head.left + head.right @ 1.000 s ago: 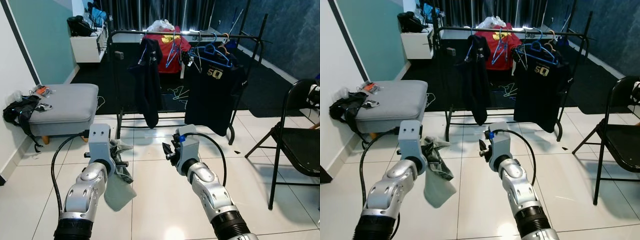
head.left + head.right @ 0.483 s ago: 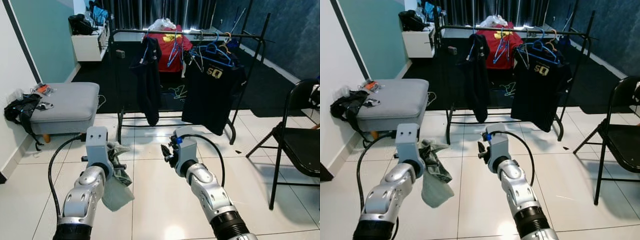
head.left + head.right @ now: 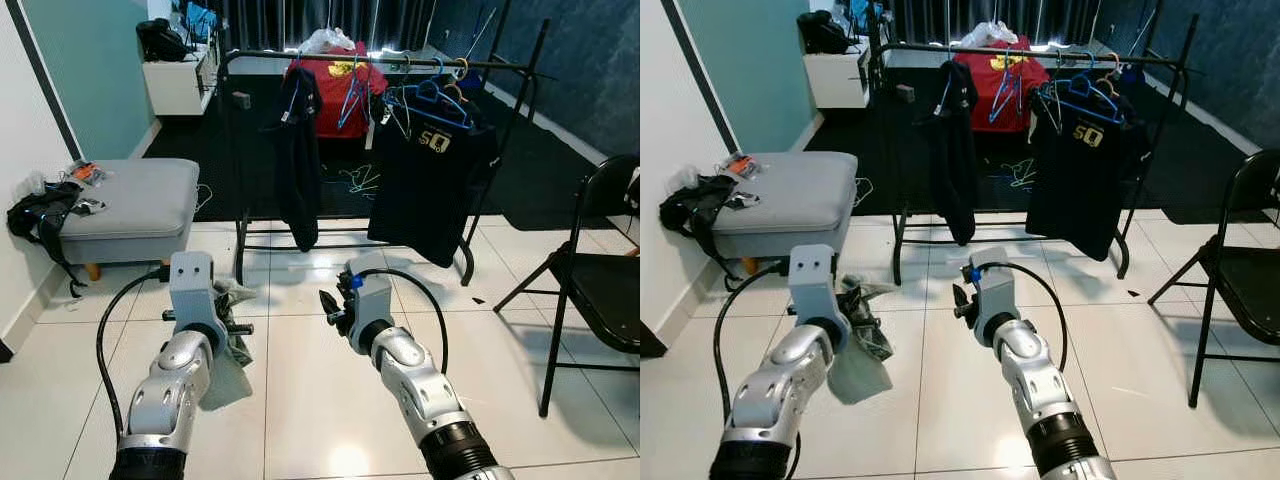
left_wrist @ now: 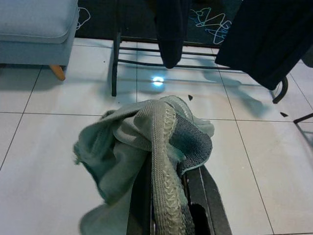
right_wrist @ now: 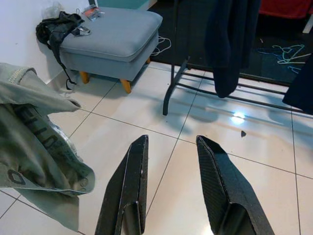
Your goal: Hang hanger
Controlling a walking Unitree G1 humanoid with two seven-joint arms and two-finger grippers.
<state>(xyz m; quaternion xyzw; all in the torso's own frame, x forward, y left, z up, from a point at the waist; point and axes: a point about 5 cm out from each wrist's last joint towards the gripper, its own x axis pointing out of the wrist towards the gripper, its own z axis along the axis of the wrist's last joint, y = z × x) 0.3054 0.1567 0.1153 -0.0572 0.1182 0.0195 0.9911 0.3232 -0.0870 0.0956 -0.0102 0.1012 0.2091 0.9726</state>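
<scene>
Garment (image 4: 146,147) droops floorward from closed left claw (image 4: 168,205); right claw (image 5: 171,186) gapes, holding nothing.

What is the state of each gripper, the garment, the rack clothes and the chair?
Left gripper: shut on green-grey garment.
Right gripper: open, holding nothing.
Clothes rack: upright, on the floor.
Black T-shirt: hanging on the rack.
Dark garment: hanging on the rack.
Folding chair: unfolded.

Left claw (image 3: 238,328) w/ grey garment (image 3: 230,350) held up, cloth hangs down.
</scene>
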